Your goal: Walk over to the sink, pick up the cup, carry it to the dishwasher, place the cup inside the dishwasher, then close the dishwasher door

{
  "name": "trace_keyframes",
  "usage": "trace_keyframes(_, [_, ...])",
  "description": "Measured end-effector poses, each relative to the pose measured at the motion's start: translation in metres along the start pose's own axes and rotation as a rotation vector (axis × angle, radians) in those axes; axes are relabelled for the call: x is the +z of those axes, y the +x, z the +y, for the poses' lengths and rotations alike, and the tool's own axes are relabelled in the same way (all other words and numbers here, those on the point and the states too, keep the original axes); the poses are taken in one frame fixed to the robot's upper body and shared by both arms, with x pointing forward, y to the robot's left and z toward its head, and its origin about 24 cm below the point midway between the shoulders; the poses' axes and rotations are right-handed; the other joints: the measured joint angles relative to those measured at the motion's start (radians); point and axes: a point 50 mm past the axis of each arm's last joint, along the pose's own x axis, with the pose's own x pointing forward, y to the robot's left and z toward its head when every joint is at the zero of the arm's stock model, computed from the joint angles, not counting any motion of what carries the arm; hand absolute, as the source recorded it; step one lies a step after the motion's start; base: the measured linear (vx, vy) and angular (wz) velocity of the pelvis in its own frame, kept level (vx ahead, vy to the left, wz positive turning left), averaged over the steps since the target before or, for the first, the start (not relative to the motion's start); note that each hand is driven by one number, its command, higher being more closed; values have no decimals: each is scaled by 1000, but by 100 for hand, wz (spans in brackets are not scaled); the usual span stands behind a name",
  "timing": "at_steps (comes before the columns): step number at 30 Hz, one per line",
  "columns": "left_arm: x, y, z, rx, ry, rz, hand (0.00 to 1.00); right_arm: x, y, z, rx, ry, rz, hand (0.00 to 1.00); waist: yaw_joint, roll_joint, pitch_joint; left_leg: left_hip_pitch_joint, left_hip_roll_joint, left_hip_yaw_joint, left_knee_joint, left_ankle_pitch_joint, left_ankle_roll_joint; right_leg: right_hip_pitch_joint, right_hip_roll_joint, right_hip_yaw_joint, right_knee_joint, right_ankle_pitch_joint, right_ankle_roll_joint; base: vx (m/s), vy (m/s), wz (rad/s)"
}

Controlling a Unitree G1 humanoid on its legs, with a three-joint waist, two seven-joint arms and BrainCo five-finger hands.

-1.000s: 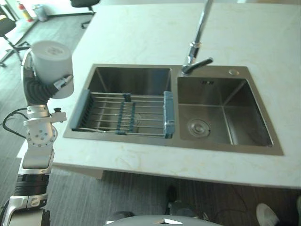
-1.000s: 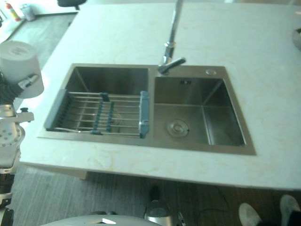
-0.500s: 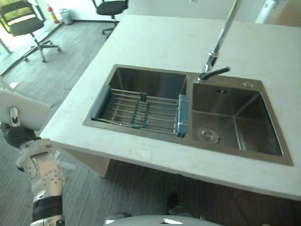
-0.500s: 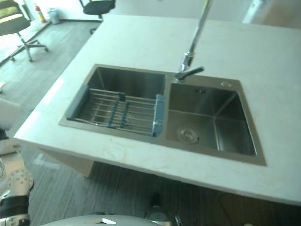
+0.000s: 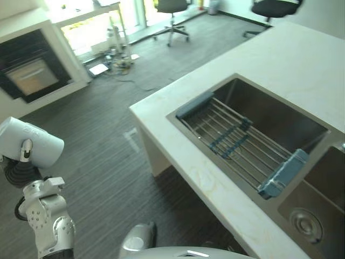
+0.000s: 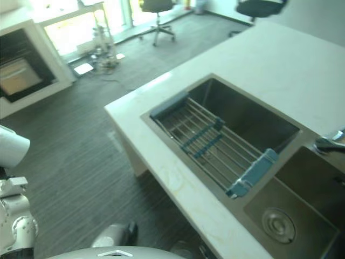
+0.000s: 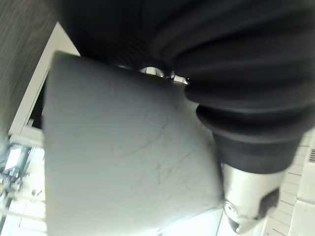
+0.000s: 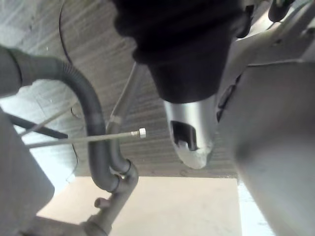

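Gripping the white cup (image 5: 29, 143), which is tipped onto its side, the left hand (image 5: 25, 152) sits at about 8 o'clock in the head view, out over the grey striped floor (image 5: 102, 140) and well apart from the counter (image 5: 302, 54). One silver finger curls across the cup's wall, and in the left wrist view the cup's pale body lies tight against the dark ribbed cover with a dark-tipped finger beside it. The double sink (image 5: 272, 110) runs from 2 to 4 o'clock, sunk in the pale stone counter. A wire rack (image 5: 237, 141) with blue end pieces spans one basin, and the round drain (image 5: 305, 224) of the other shows at 4 o'clock. A dark-fronted appliance (image 5: 29, 73) in a white cabinet stands at 10 o'clock, with office chairs (image 5: 171, 8) at 12. The right hand (image 8: 189, 132) hangs above the floor in its own wrist view; whether it is spread or closed cannot be told.
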Motion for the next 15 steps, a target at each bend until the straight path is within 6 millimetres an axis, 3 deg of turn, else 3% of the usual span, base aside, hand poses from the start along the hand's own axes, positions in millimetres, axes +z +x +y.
trace_keyframes(2, [9,-3,1,-47,75,-21,100,3,1,4,-7,-34,-14,0,-1,16,2,-16,0,120,-64,89,54,6,-14,-80,3,4,-12,-180,-48,101])
trace_keyframes(3, [13,-3,0,-67,84,-32,100,3,1,3,-15,-23,-16,0,-1,16,4,-20,3,152,-90,102,61,4,-23,-109,2,10,-19,-169,40,108])
trace_keyframes(5, [28,-1,-4,-142,99,-87,100,6,0,1,-33,-4,-20,0,19,32,11,-44,51,292,-24,-26,177,6,-62,-223,1,60,-3,-156,120,89])
trace_keyframes(8, [29,-2,-8,-199,103,-89,100,10,-2,-5,-55,-73,-13,0,31,23,9,-46,123,311,169,-100,202,19,-135,-297,2,102,26,-107,210,65])
trace_keyframes(9, [28,-5,-8,-217,111,-75,100,14,-4,-10,-68,-88,-28,0,29,55,-10,-40,176,303,209,-50,211,22,-129,-317,26,85,34,-88,227,96])
trace_keyframes(10, [21,-7,-13,-242,101,-45,100,22,-3,-10,-70,-96,-43,0,13,83,-14,-47,126,285,124,-54,183,-16,-115,-271,56,13,32,-105,193,130])
trace_keyframes(11, [16,-8,-18,-261,86,-23,100,23,-2,-8,-63,-98,-42,0,-1,83,-28,-20,93,227,-18,-27,139,-36,-77,-263,57,-17,-5,-126,64,244])
trace_keyframes(12, [11,-4,-32,-315,56,-21,100,15,3,1,-45,-69,-17,0,-60,52,-33,17,44,205,-210,-15,195,-39,-30,-255,-40,36,-92,-76,-29,261])
trace_keyframes(13, [9,-1,-39,-343,43,-21,100,11,5,5,-31,-62,-12,0,-65,28,-20,0,58,283,-140,-51,249,-35,-67,-295,-43,89,-56,-107,-37,263])
trace_keyframes(14, [7,0,-42,-356,34,-17,100,18,7,11,-34,-76,-27,0,-51,25,1,47,151,389,-64,-55,207,-12,-106,-362,8,90,-28,-60,38,201])
trace_keyframes(15, [2,-2,-44,-378,37,16,100,23,3,0,-58,-56,-53,0,-67,40,13,95,151,474,-100,-29,106,36,-132,-414,29,87,-9,-85,117,160])
